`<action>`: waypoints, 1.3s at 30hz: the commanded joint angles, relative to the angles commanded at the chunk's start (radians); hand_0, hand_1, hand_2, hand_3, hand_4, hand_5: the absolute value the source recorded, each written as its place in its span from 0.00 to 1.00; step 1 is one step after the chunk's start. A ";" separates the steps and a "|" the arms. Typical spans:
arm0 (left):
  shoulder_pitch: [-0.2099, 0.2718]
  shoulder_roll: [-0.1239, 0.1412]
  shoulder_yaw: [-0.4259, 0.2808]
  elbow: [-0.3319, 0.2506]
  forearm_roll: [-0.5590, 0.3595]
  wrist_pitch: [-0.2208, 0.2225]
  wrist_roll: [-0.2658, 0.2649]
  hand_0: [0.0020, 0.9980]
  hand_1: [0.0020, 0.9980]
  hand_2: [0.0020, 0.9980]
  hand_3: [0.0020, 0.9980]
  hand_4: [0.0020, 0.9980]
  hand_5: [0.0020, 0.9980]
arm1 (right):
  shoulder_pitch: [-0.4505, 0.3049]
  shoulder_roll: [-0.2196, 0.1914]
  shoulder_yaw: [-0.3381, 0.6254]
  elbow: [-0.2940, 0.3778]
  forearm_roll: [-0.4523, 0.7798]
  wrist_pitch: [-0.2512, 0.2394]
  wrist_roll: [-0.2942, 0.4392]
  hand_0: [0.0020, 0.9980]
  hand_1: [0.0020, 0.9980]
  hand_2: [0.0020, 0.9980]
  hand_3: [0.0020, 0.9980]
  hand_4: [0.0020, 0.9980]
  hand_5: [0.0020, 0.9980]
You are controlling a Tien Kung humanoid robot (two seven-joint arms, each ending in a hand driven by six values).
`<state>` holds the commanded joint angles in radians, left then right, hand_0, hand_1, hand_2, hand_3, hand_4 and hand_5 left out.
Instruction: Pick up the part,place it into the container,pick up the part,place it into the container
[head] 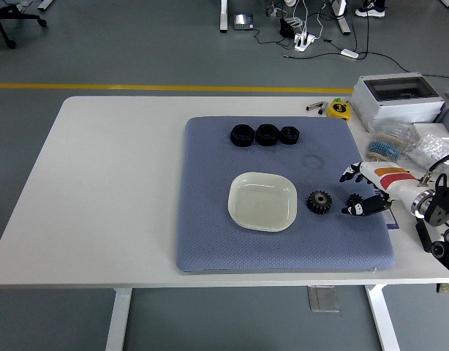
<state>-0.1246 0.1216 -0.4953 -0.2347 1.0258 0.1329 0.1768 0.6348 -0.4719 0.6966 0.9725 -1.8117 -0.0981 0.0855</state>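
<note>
A white, shallow container (262, 202) sits mid-mat on the blue-grey mat (210, 241). Just right of it lies a larger black gear (319, 202), and further right a small black gear (354, 199). My right hand (350, 193) reaches in from the right edge with its white forearm low over the mat. Its fingers (348, 174) are spread above the small gear, and the thumb (358, 211) lies just below it. The hand is open and holds nothing. Three black parts (267, 134) stand in a row at the mat's far side. The left arm is out of view.
A grey box (396, 99) with a clear lid stands at the back right. A yellow tape measure (339, 109) lies beside it, and plastic bags of parts (429, 146) are along the right edge. The left half of the white table (107, 183) is bare.
</note>
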 joint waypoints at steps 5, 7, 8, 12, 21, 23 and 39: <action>-0.001 0.000 0.000 -0.001 0.000 0.000 0.001 0.69 0.70 0.74 0.64 0.66 0.66 | 0.007 0.012 -0.018 -0.043 0.013 -0.008 0.004 0.53 0.60 0.64 0.61 0.94 0.27; -0.001 0.000 0.000 -0.001 0.000 -0.001 0.001 0.69 0.70 0.74 0.64 0.66 0.66 | 0.008 0.015 -0.023 -0.056 0.020 -0.012 0.007 0.53 0.60 0.64 0.61 0.94 0.27; -0.001 0.000 0.000 -0.001 0.002 -0.001 0.001 0.69 0.70 0.74 0.64 0.66 0.66 | 0.009 0.017 -0.026 -0.065 0.024 -0.014 0.008 0.50 0.60 0.62 0.59 0.92 0.27; -0.002 -0.001 0.000 -0.001 0.002 -0.001 0.001 0.69 0.70 0.74 0.64 0.66 0.66 | 0.008 0.019 -0.033 -0.083 0.043 -0.029 0.013 0.50 0.60 0.62 0.59 0.92 0.27; -0.004 -0.001 0.002 -0.001 0.002 -0.001 0.000 0.69 0.70 0.74 0.64 0.66 0.66 | 0.008 0.024 -0.038 -0.104 0.046 -0.050 0.011 0.38 0.52 0.56 0.54 0.86 0.28; -0.004 -0.001 0.003 -0.001 0.000 0.000 0.000 0.69 0.70 0.74 0.64 0.66 0.66 | 0.007 0.026 -0.040 -0.109 0.046 -0.049 0.010 0.38 0.52 0.56 0.54 0.86 0.28; -0.004 -0.002 0.003 -0.002 0.001 -0.001 0.000 0.69 0.70 0.74 0.64 0.66 0.66 | 0.001 0.035 -0.045 -0.128 0.029 -0.096 0.027 0.31 0.46 0.52 0.52 0.63 0.23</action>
<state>-0.1288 0.1199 -0.4918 -0.2365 1.0266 0.1316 0.1771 0.6353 -0.4369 0.6515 0.8442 -1.7830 -0.1942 0.1121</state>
